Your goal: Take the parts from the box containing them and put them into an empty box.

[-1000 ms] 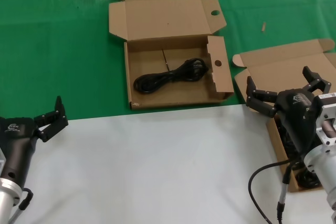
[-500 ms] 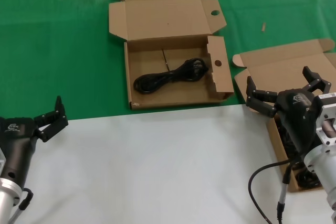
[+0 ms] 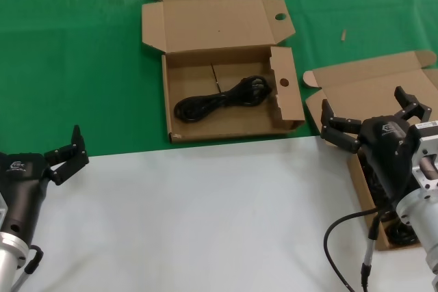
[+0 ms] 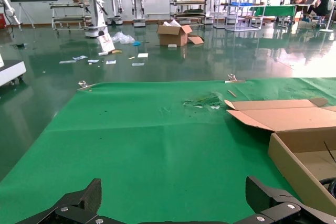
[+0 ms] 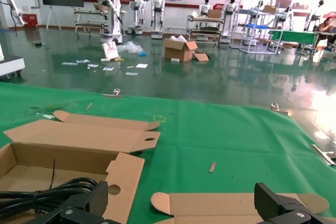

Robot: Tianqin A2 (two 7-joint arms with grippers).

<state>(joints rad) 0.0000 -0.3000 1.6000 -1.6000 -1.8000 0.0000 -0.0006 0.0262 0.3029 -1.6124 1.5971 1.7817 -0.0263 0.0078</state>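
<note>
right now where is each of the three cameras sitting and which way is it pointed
Head view: on the robot's head, looking forward and down at the box with holes holding a cord; both open grippers show, left gripper and right gripper.
Left wrist view: on the left arm, facing out across the green cloth to a hall; its own fingertips show.
Right wrist view: on the right arm, facing likewise; its fingertips show.
Shared: both wrist views catch the box with holes.
</note>
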